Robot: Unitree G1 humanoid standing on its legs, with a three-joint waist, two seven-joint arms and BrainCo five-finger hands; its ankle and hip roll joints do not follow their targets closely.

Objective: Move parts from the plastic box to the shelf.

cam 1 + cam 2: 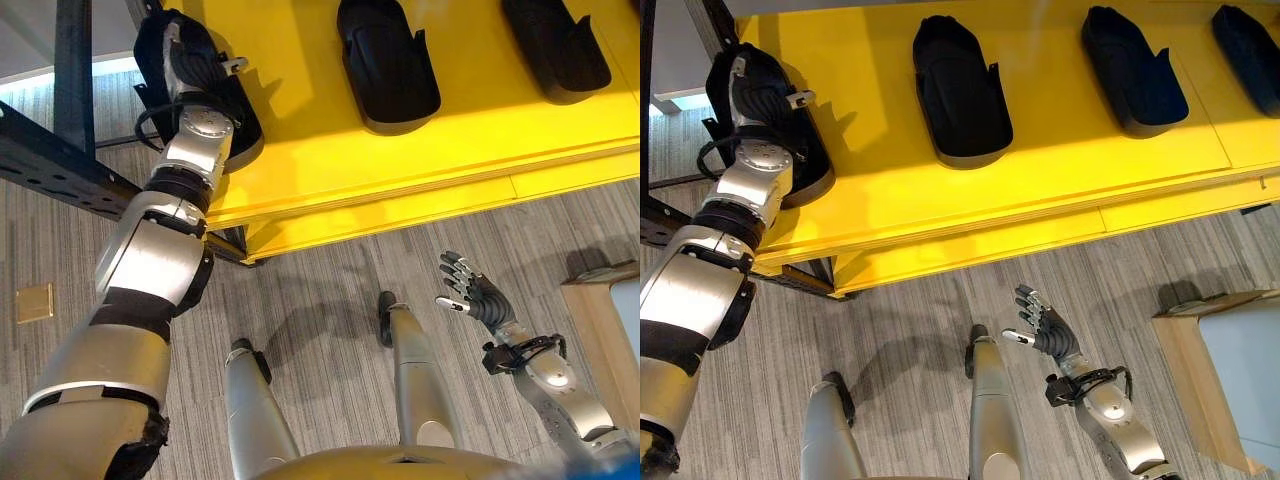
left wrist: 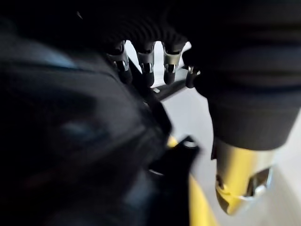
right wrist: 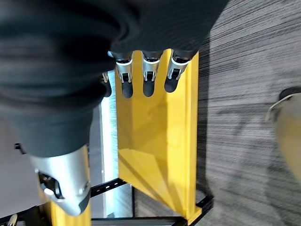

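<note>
Seeing left hand (image 1: 758, 88) resting on black part (image 1: 805, 150) at yellow shelf (image 1: 1040, 190) end, fingers (image 2: 146, 61) draped over it; grip unclear, I'm not calling it. Right hand (image 1: 1045, 328) hanging low over floor, fingers spread, holding nothing. Other parts (image 1: 960, 95) lying along shelf, farthest cut off.

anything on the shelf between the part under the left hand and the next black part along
No. In the right eye view only bare yellow shelf lies between the black part under the left hand and the next black part.
</note>
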